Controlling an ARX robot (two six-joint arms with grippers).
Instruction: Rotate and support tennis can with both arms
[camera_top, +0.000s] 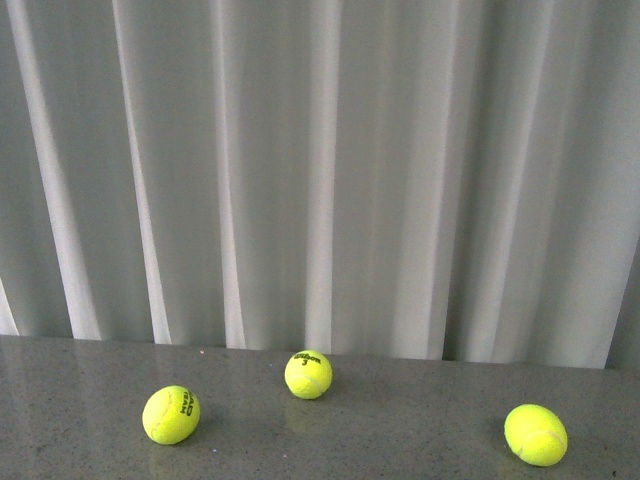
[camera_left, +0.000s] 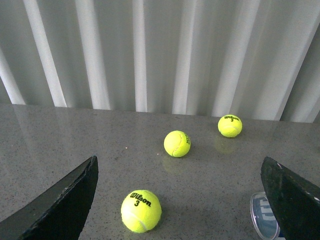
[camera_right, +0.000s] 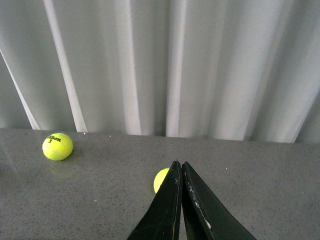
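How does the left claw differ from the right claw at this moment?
The left claw is open wide, fingers far apart; the right claw is shut, fingers pressed together. The left claw has the tennis can beside one finger; the right claw has a tennis ball partly hidden behind its tips. Both are black and hold nothing.

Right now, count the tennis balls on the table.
4 tennis balls: left ball, middle ball farthest back, right ball, fourth ball only in the left wrist view. Others may be hidden.
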